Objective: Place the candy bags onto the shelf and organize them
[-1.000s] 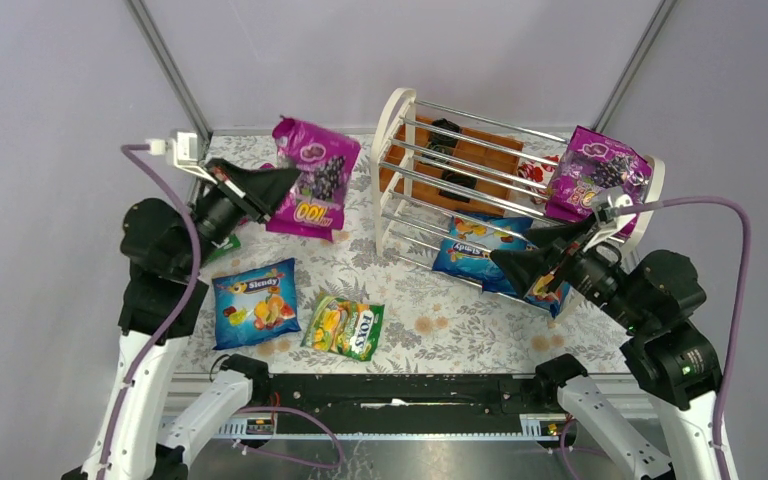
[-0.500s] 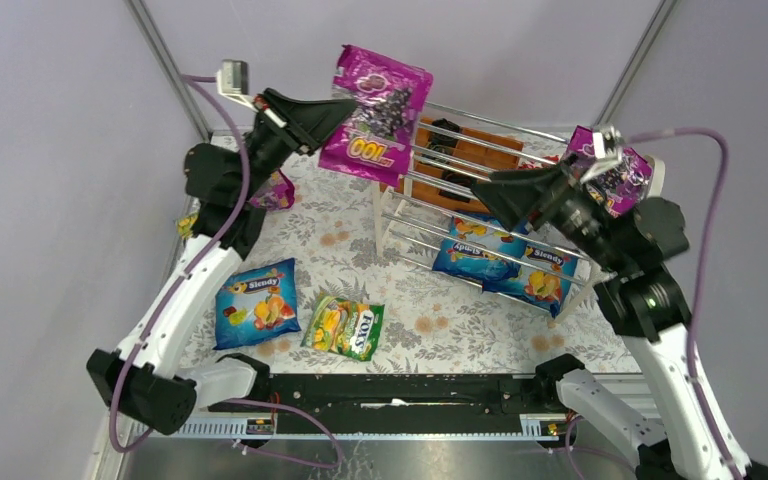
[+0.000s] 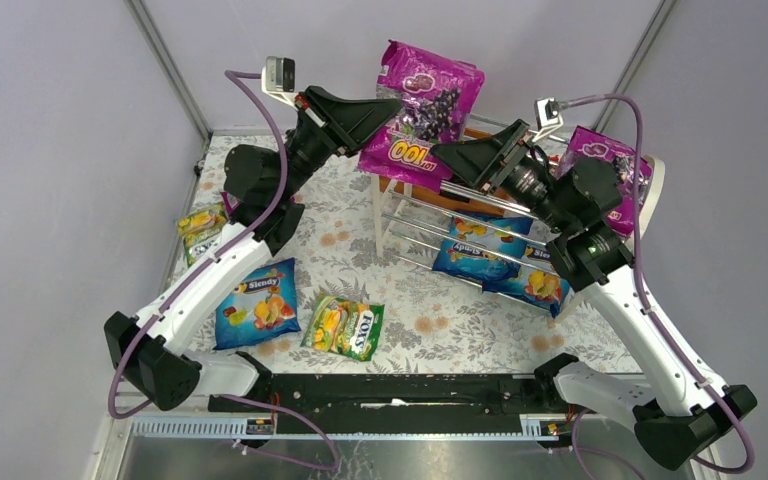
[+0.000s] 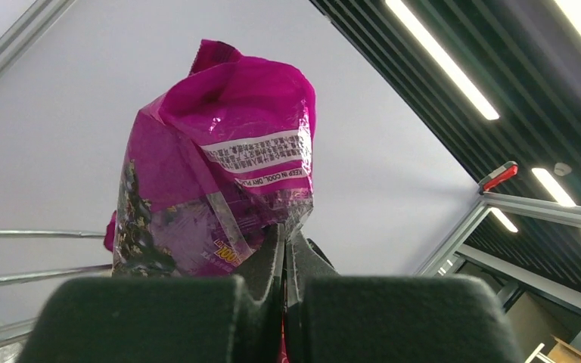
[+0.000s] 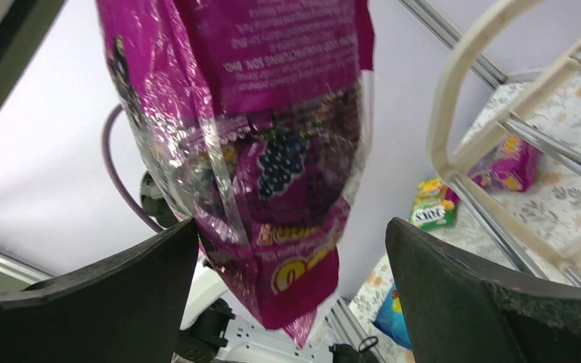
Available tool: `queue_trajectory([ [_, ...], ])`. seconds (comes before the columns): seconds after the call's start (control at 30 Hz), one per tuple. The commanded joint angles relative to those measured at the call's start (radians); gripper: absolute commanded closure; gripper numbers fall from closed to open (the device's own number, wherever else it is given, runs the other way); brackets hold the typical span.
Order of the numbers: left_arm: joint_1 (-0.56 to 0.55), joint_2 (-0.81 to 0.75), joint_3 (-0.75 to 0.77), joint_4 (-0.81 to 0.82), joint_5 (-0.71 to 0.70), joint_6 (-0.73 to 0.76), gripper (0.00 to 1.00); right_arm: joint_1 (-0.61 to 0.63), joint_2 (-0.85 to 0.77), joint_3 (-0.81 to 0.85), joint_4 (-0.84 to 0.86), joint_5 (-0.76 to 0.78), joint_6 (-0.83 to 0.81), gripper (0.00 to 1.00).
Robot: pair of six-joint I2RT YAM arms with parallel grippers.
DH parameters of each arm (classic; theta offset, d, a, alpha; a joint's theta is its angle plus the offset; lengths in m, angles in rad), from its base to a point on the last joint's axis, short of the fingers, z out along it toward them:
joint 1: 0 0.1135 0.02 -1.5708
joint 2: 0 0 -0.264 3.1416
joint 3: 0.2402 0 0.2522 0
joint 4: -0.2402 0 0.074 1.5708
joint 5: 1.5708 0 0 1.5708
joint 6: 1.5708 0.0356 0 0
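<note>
- My left gripper (image 3: 385, 108) is clamped tight on the edge of a magenta candy bag (image 3: 422, 105). The bag is in the air above the far left end of the shelf (image 3: 379, 215).
- From the left wrist view the gripper (image 4: 284, 243) pinches the bag's (image 4: 219, 174) crumpled seam, with the pack standing up beyond the tips.
- My right gripper (image 3: 445, 155) is spread wide and grasps nothing. It points left at the lower part of that bag.
- In the right wrist view the bag (image 5: 265, 136) hangs in front of and between the two parted fingers (image 5: 484, 302). I cannot tell whether either one touches it.
- A second magenta bag (image 3: 625, 165) lies on the shelf's top tier at the right end, partly behind my right arm.
- Two blue Slendy bags (image 3: 480, 245) lie side by side on the bottom tier.
- On the desk (image 3: 430, 320), near and left of the shelf, are a blue Slendy bag (image 3: 255, 300) and a green FOX'S bag (image 3: 345, 327), just beside each other.
- Another green-yellow bag (image 3: 200, 230) lies at the desk's left edge.
</note>
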Motion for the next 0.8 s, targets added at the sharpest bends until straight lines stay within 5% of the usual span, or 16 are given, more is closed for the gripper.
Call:
queue_trajectory([
  [0.0, -0.05, -0.012, 0.062, 0.214, -0.081, -0.017, 1.0, 0.021, -0.012, -0.009, 0.203, 0.045, 0.049, 0.0],
  [0.37, -0.094, 0.024, -0.012, 0.322, -0.131, -0.115, 1.0, 0.032, -0.04, -0.048, 0.407, 0.092, 0.044, 0.0],
  [0.5, -0.1, 0.011, -0.063, 0.324, -0.145, -0.116, 1.0, 0.032, -0.068, -0.078, 0.464, 0.124, 0.047, 0.21],
  [0.77, -0.101, 0.018, -0.095, 0.307, -0.147, -0.137, 1.0, 0.033, -0.08, -0.094, 0.473, 0.133, 0.056, 0.47],
])
